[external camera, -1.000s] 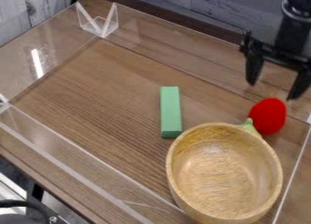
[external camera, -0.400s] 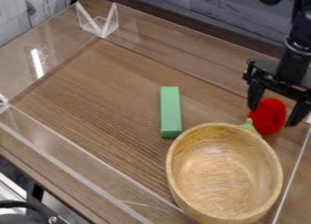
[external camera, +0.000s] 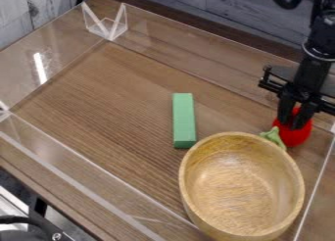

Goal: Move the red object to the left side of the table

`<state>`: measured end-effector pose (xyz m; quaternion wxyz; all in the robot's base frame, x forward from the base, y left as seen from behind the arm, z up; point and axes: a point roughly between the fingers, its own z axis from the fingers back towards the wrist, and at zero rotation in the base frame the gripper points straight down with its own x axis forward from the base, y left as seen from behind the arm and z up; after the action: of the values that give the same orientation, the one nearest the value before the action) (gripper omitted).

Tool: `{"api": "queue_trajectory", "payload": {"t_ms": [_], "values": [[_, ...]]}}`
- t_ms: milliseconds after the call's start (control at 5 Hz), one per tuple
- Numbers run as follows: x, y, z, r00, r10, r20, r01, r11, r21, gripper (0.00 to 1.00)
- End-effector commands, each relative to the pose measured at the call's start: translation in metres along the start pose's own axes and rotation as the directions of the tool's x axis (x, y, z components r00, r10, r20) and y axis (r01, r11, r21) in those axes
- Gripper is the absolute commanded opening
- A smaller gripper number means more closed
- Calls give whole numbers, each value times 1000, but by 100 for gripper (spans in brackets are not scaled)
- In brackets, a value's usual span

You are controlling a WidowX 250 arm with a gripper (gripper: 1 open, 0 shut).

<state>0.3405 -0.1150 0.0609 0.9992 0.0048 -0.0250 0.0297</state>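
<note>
The small rounded bright red toy fruit with a green stem tip (external camera: 295,133) sits near the right edge of the dark brown wood-grain surface (external camera: 118,98), just beside the rim of the round pale wooden bowl (external camera: 242,190) that fills the near right corner. The black end effector (external camera: 296,116) points straight down onto the fruit, its fingers drawn nearly together over the fruit's upper part, so it does not appear to be holding the toy; how deep the pads sit cannot be made out. The fruit appears to rest on the surface, not yet lifted.

A green rectangular block (external camera: 185,120) lies near the middle of the surface, lengthwise between the far and near edges, well apart from the fruit. Low clear acrylic walls (external camera: 53,59) run along the edges.

A grasp would be on a rounded, smooth body, so the likeliest failure is the fruit squirting out sideways as the lift begins. Because it lies just beside the bowl's rim, a slip could roll it against or into the bowl. The green stem tip lies towards the bowl and might catch there. A low carry towards the left edge could also clip the green block, which stands across the direct path, and knock the fruit loose. Setting it down too near the left wall risks the fingers touching the acrylic.
</note>
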Motion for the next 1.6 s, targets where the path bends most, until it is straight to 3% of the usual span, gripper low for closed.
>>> {"api": "queue_trajectory", "payload": {"t_ms": [0,200,400,600,1000,1200,1400], "values": [[5,8,58,987,70,143,-64,997,-42,0],[0,24,102,960,150,235,-140,988,-58,0],[-6,16,82,971,115,208,-105,993,-55,100],[-11,10,56,983,78,169,-71,996,-49,100],[-20,2,14,985,117,126,-112,993,-44,100],[-12,-2,-4,986,118,116,-113,993,-43,100],[-9,2,-9,985,120,120,-116,992,-45,0]]}}
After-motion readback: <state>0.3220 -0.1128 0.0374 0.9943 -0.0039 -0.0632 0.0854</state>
